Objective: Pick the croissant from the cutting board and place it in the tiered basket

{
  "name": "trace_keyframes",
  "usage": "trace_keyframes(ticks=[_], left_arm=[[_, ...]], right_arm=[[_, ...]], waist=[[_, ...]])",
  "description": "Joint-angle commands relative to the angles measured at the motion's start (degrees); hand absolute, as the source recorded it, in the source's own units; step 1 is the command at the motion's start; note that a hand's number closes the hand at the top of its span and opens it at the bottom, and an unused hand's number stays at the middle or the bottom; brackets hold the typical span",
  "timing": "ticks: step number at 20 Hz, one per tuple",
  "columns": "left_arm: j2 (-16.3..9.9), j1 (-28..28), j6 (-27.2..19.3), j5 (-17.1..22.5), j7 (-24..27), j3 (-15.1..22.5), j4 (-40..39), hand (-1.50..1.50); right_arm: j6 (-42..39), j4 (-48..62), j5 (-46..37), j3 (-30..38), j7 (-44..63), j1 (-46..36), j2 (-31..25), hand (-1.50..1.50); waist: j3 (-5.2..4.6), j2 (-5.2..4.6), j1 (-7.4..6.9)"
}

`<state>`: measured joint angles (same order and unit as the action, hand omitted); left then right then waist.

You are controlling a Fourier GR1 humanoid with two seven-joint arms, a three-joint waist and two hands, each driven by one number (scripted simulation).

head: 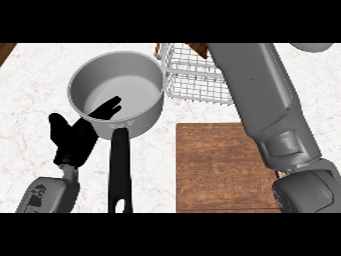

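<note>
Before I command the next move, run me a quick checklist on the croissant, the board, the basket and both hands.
1. Croissant on the cutting board: not ok, none shows on the visible board surface.
2. Croissant in the right hand: cannot tell, the right forearm reaches over the tiered basket and the hand is out of view.
3. Croissant in the basket: cannot tell, the forearm hides much of it.
4. Left hand: ok, open, fingers up, reaching over the rim into the pot and holding nothing.
5. Pot handle beside the board: ok, apart from the right forearm.
</note>
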<state>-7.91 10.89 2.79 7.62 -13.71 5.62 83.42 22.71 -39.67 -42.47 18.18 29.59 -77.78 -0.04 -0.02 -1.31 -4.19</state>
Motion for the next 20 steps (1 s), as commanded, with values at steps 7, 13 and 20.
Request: trace_keyframes(ticks=[7, 13, 20], left_arm=[[1.41, 2.54, -0.34, 0.25, -1.48, -0.21, 0.63, 0.00], [-0.10, 2.45, 0.85, 1.24, 1.66, -3.63, -3.14, 0.00], [1.25, -3.01, -1.28, 0.36, 0.86, -3.03, 1.19, 0.00]], right_arm=[[14.87, 10.39, 2.03, 1.17, -10.79, -7.69, -1.13, -1.50], [24.56, 8.63, 3.76, 4.69, -5.39, -7.03, -0.76, -1.50], [11.24, -2.86, 4.40, 1.54, -2.13, 4.24, -7.83, -1.50]], waist=[[-0.06, 0.18, 0.95], [-0.05, 0.93, 3.51], [0.09, 2.51, 6.90]])
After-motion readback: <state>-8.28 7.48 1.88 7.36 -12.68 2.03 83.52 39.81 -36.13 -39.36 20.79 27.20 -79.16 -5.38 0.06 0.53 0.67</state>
